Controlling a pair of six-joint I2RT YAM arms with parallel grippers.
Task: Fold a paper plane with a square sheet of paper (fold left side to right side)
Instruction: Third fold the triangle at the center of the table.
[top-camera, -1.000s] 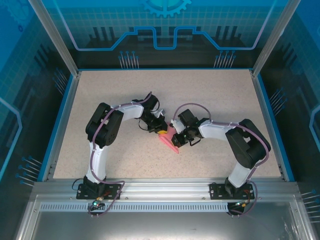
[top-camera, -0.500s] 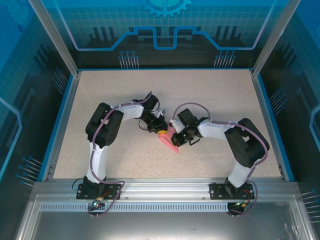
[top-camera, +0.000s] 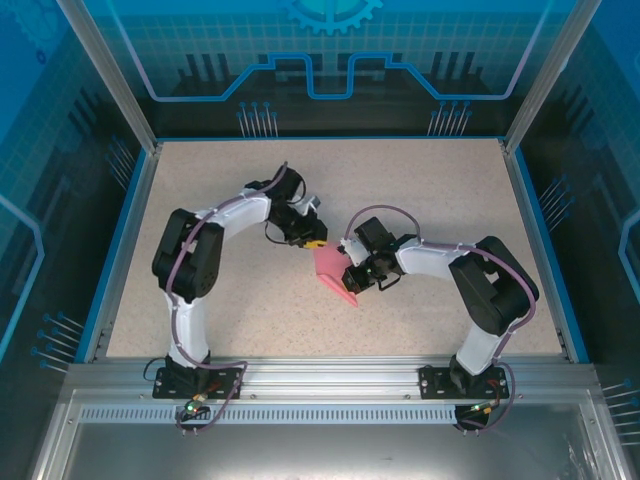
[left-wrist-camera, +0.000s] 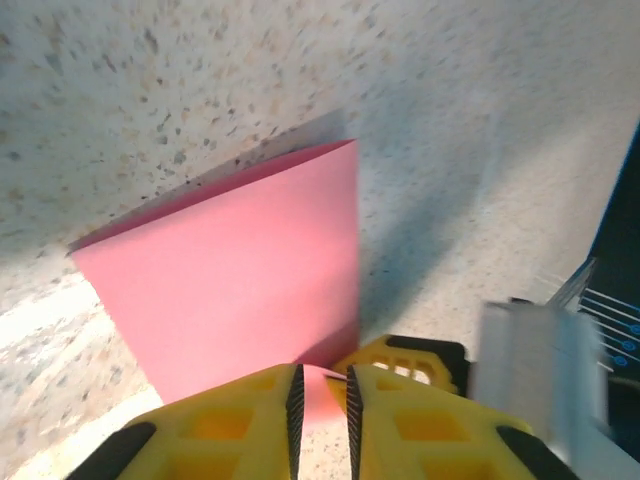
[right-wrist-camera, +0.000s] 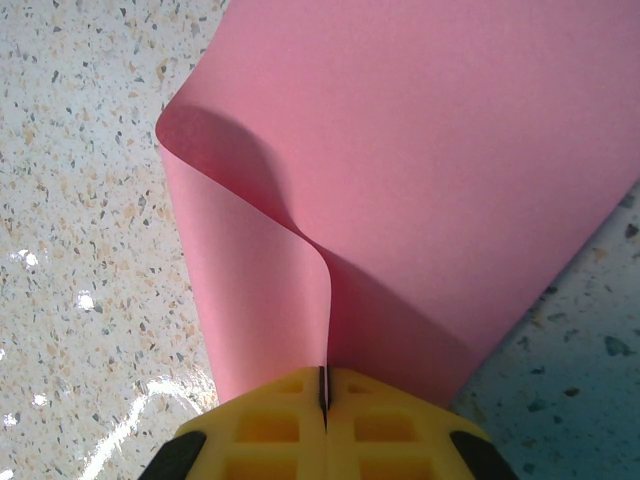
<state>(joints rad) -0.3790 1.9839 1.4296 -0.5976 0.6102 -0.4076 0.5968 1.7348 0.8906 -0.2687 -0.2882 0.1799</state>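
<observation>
The square sheet of paper (top-camera: 333, 270) is pink-red and lies at mid-table, bent over on itself into a loose fold. In the right wrist view the paper (right-wrist-camera: 420, 150) curls up from the table, and my right gripper (right-wrist-camera: 323, 382) is shut on its near edge. That same gripper (top-camera: 350, 277) sits at the sheet's right side. My left gripper (top-camera: 314, 242) hovers just off the paper's upper left corner. Its jaws (left-wrist-camera: 322, 385) stand a narrow gap apart with nothing pinched, and the paper (left-wrist-camera: 240, 270) lies just beyond the tips. No paper plane shape has formed.
A yellow finger of the right gripper (left-wrist-camera: 410, 362) shows just past my left fingertips. The speckled tabletop (top-camera: 420, 190) is bordered by a blue rim and glass walls. Both arm bases are bolted on the near rail (top-camera: 330, 380).
The left gripper has parted slightly, let go of the paper and drawn back up and to the left. The right gripper has stayed shut on the sheet.
</observation>
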